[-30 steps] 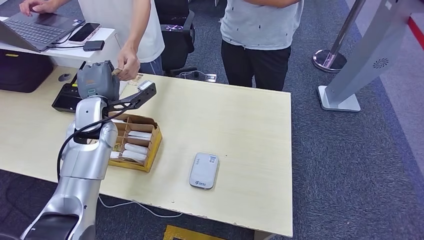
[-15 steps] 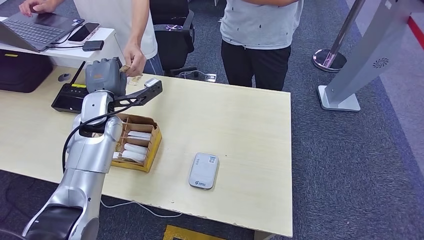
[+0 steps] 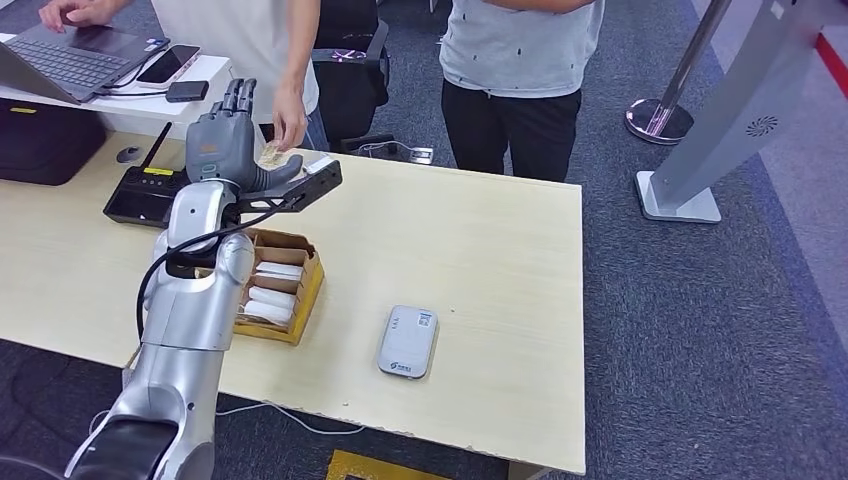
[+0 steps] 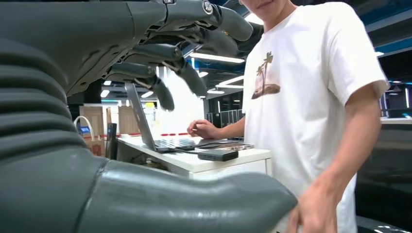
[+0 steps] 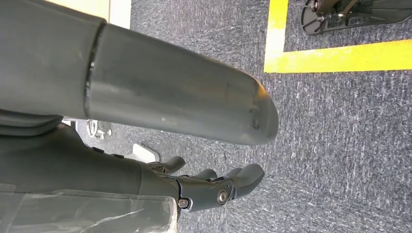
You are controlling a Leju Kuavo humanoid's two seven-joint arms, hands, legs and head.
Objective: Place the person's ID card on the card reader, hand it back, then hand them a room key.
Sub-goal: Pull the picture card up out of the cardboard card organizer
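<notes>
The left hand [image 3: 228,135] is raised with fingers [image 4: 192,77] spread, holding nothing. The person's hand [image 3: 289,125], just beside its thumb side, holds a small card [image 3: 271,153]. The right hand [image 5: 214,187] hangs loosely curled and empty.

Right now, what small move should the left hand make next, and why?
Probably keep its fingers open and draw back from the person's hand. The left hand is raised with fingers spread and seems to hold nothing, a small tan card shows by its thumb just under the person's hand, and the reader lies bare, so the handover to the person looks done.
</notes>
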